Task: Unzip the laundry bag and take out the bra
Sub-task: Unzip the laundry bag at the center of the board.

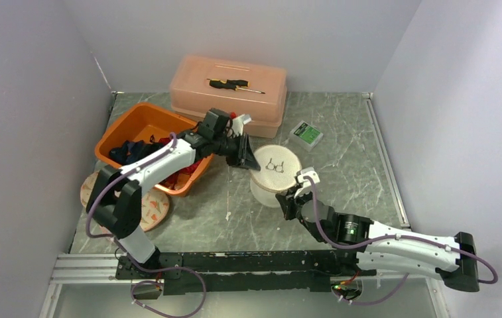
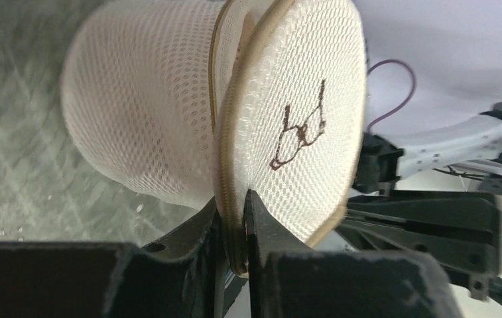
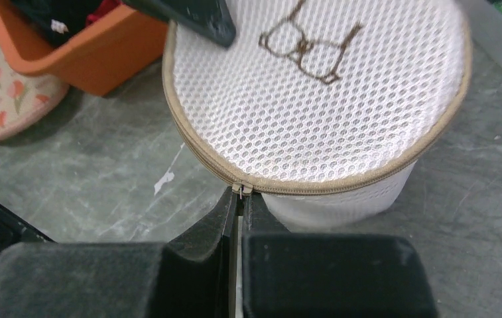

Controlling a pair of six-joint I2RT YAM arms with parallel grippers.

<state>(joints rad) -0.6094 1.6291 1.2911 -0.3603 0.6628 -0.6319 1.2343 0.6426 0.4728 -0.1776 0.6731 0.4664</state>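
The laundry bag (image 1: 273,173) is a white mesh cylinder with a tan zipper round its lid and a bra drawing on top, standing mid-table. My left gripper (image 1: 243,152) is shut on the bag's zipper rim at its far left edge; in the left wrist view the rim (image 2: 229,199) sits pinched between the fingers. My right gripper (image 1: 289,201) is at the bag's near right side, shut on the zipper pull (image 3: 241,189), at the fingertips in the right wrist view. The bag (image 3: 314,106) reads as zipped along the near edge. The bra is hidden inside.
An orange tub (image 1: 143,124) with dark clothes stands left of the bag, over a floral mat (image 1: 154,208). A pink lidded box (image 1: 229,89) with a screwdriver (image 1: 233,84) on it is at the back. A small green-topped box (image 1: 306,134) lies right of the bag.
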